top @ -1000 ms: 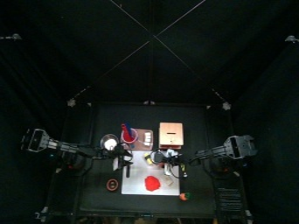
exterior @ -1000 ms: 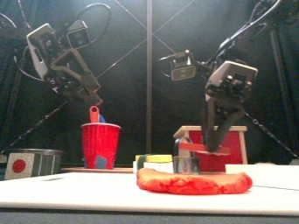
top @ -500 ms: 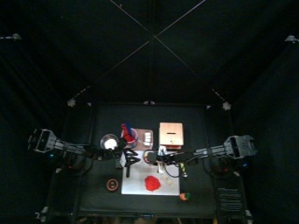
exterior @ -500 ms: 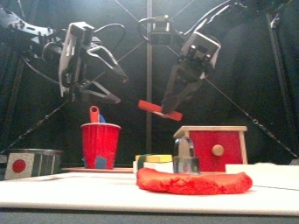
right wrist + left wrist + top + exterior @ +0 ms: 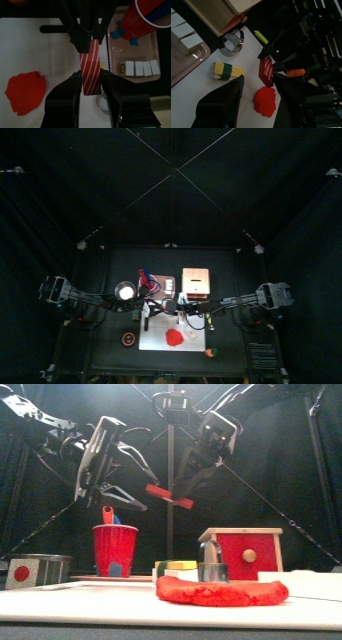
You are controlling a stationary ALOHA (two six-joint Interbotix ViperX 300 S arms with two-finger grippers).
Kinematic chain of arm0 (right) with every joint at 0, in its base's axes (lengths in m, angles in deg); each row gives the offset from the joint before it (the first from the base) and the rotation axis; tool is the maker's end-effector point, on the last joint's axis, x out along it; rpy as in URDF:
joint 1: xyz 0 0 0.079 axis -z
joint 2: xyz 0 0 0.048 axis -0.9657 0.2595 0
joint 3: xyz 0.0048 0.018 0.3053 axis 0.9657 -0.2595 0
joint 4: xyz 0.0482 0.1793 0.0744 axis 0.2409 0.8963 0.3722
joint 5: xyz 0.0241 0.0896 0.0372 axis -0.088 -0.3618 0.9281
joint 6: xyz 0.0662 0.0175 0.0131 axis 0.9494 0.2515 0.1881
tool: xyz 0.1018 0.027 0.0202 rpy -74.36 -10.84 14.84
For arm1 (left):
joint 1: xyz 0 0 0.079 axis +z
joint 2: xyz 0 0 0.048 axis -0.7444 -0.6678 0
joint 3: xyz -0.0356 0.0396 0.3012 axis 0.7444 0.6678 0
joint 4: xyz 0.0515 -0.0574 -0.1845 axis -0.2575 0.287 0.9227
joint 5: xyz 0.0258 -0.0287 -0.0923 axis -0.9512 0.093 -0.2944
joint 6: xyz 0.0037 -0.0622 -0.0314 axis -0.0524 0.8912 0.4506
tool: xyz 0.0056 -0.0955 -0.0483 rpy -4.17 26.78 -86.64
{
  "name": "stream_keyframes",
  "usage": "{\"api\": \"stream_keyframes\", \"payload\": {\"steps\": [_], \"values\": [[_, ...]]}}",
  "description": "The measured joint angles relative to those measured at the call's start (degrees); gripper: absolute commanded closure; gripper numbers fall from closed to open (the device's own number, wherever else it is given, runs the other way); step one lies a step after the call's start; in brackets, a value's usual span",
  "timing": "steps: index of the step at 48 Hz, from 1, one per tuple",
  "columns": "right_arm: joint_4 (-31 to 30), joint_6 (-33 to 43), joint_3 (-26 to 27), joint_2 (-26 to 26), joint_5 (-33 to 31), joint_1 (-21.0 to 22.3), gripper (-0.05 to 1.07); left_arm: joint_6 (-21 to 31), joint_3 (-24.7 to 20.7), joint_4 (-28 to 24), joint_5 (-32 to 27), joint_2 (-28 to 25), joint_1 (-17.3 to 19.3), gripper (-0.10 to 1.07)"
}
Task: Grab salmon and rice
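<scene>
Salmon: striped red slab, held aloft above the white mat, clamped across its width in the right gripper. Looks light, stiff, smooth-sided; a mid-slab pinch should suit. Left gripper: jaws spread wide, empty, raised just beside the slab. Rice: not clearly identifiable. Nearby: red blob, red cup, wooden box, yellow-green block.
</scene>
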Motion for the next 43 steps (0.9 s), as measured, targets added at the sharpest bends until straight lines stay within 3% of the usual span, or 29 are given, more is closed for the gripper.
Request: {"api": "stream_keyframes", "payload": {"steps": [9,26,37,43], "values": [[0.00,0.00,0.00,0.09,0.00,0.00,0.45,1.05,-0.18,0.00,0.44,-0.44,-0.09,0.20],[-0.26,-0.26,0.00,0.62,0.00,0.09,0.45,1.23,-0.35,0.09,0.88,-0.44,0.09,0.55],[-0.79,-0.26,0.00,0.79,-0.09,0.09,0.44,1.23,-0.35,0.00,1.23,-0.44,0.18,0.59],[-0.88,-0.26,0.00,1.14,0.00,0.09,0.36,1.23,-0.26,0.09,1.23,-0.35,0.26,0.59]]}}
